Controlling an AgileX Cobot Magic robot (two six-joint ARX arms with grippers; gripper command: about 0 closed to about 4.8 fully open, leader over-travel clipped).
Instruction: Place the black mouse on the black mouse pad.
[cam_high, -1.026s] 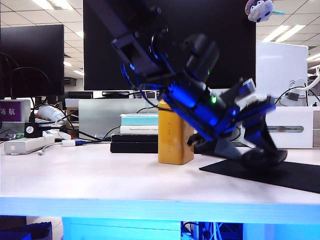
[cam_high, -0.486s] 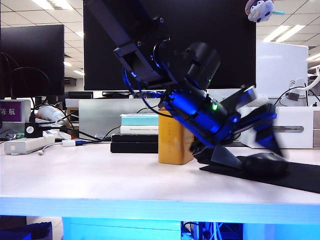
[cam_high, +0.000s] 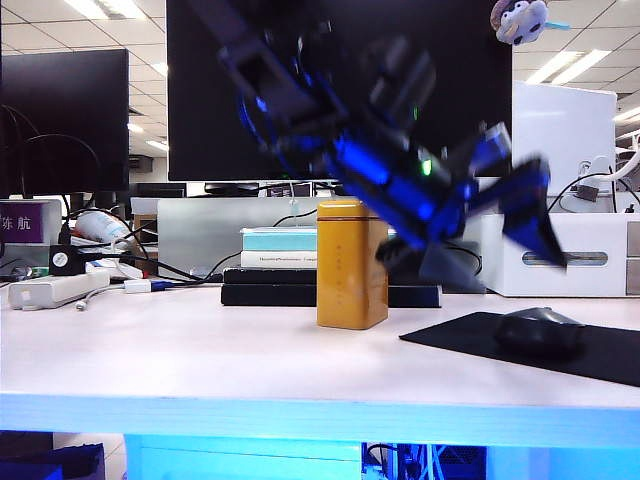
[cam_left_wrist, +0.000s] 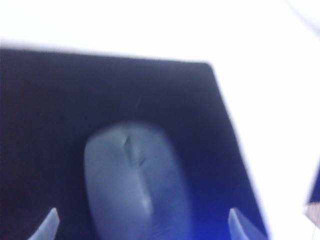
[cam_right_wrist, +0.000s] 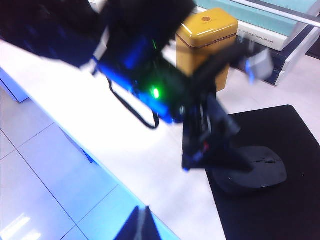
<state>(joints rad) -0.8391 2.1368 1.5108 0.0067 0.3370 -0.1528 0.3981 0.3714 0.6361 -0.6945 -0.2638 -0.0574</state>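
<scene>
Black mouse (cam_high: 541, 333) on black mouse pad (cam_high: 600, 352); left gripper (cam_high: 495, 250) above, jaws wide, empty (right gripper (cam_right_wrist: 141, 225): shut, empty)

Mouse (cam_high: 541, 332) looks matt black plastic, smooth, with a soft sheen on its dome. The pad (cam_high: 600, 352) under it is flat, dull black, cloth-like. Yellow tin (cam_high: 351, 263) shows a satin metal finish with an embossed lid. Table (cam_high: 180, 360) is smooth, pale, lightly glossy. Left hand (cam_high: 500, 235) is dark plastic, blue-lit.

One mouse (cam_high: 540, 333), one pad (cam_high: 600, 352), perhaps three books (cam_high: 270, 270)
</scene>
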